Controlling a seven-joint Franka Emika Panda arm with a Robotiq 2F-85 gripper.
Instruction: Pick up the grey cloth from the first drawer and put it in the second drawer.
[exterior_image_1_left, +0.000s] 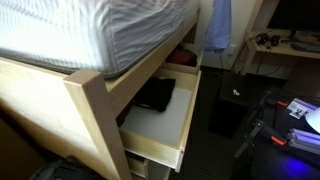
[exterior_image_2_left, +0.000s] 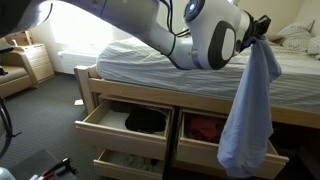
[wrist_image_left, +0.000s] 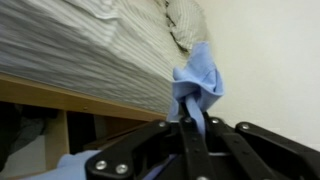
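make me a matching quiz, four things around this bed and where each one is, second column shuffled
1 grey cloth
2 black item
3 red item
4 mattress

a on the wooden bed frame
b in the first drawer, beside bare whitish floor
c hanging from the shut gripper
d in the other top drawer

Pairs: 1-c, 2-b, 3-d, 4-a

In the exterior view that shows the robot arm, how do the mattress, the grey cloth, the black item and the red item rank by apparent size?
1. mattress
2. grey cloth, though it probably hangs nearer the camera
3. black item and red item: they look alike, so not ranked
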